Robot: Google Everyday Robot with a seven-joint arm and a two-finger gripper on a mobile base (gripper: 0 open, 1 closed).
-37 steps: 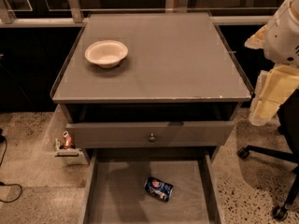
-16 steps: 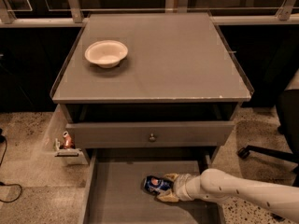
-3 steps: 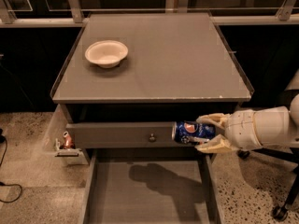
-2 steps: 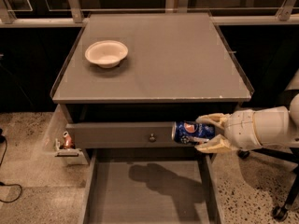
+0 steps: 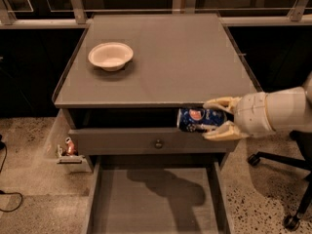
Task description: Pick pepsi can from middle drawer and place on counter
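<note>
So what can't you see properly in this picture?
Camera view:
- pepsi can: right end hidden inside the tool gripping it, just below the counter.
- middle drawer: front cut off by the bottom edge.
- small reddish item: too small to identify.

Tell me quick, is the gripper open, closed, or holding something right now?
Gripper: closed on the pepsi can, held sideways just below the front edge of the counter, above the open middle drawer.
</note>
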